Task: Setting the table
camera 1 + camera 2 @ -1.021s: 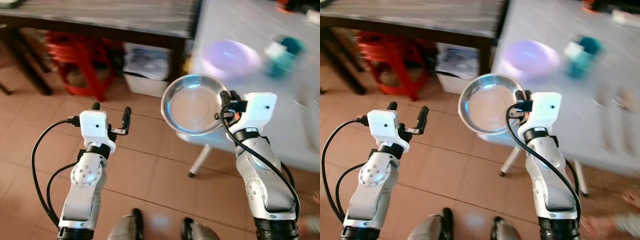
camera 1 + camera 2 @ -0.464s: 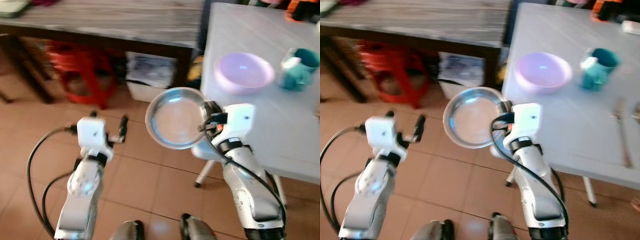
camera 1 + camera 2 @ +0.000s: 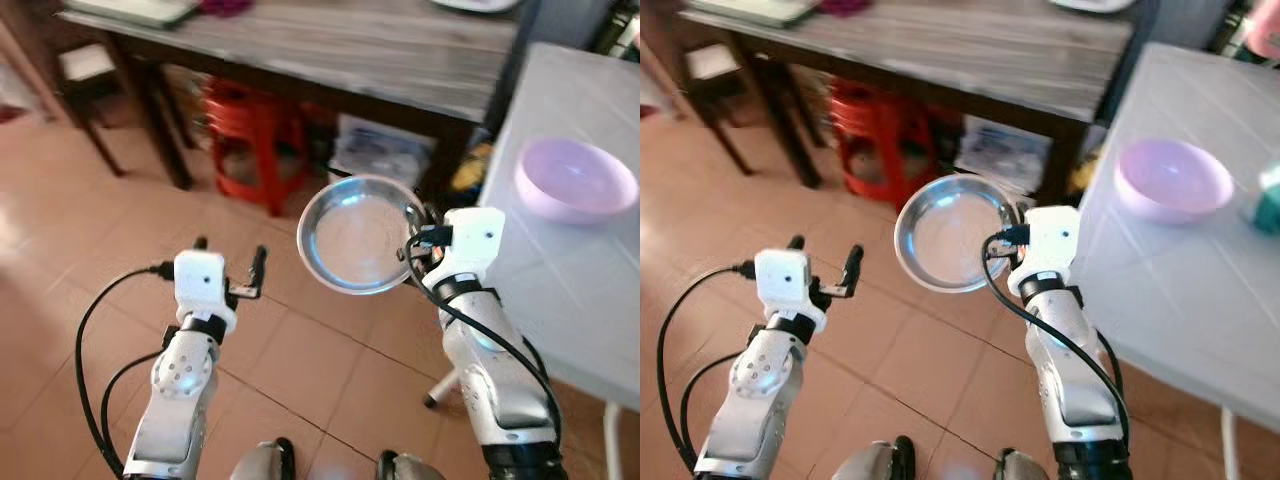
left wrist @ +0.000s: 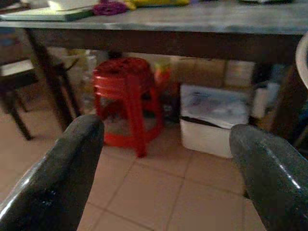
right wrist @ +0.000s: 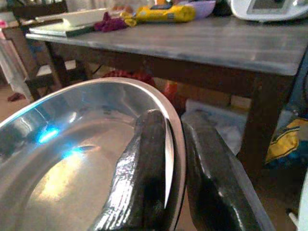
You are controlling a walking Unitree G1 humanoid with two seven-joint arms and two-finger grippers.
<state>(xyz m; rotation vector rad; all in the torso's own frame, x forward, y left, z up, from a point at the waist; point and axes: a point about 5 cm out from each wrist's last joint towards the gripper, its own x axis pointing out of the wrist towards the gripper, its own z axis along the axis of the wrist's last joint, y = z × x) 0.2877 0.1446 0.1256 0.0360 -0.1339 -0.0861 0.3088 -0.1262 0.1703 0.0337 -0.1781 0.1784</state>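
Nearest the camera, both silver arms reach forward over the tiled floor (image 3: 80, 230). The left gripper (image 3: 229, 268) hangs over bare tiles with its two black fingers (image 4: 62, 168) spread wide apart and nothing between them. The right gripper (image 3: 418, 247) is clamped on the rim of a steel bowl (image 3: 358, 236): in the right wrist view one finger lies inside the rim and the other outside, pinching the metal edge (image 5: 175, 144) between them. The bowl is held in the air, its hollow facing up and toward the head camera, hanging out to the left of the gripper and over the floor, not over any table.

The white table (image 3: 585, 290) lies to the right of that hand, its near corner just beside the right forearm. Farther along it sits a lilac bowl (image 3: 575, 180). But the robot is turning away from the white table, carrying the steel bowl toward the dark table ahead.

Beyond stand a dark wooden table (image 3: 330, 45), a red stool (image 3: 250, 135) and a white box (image 3: 385, 155) beneath it
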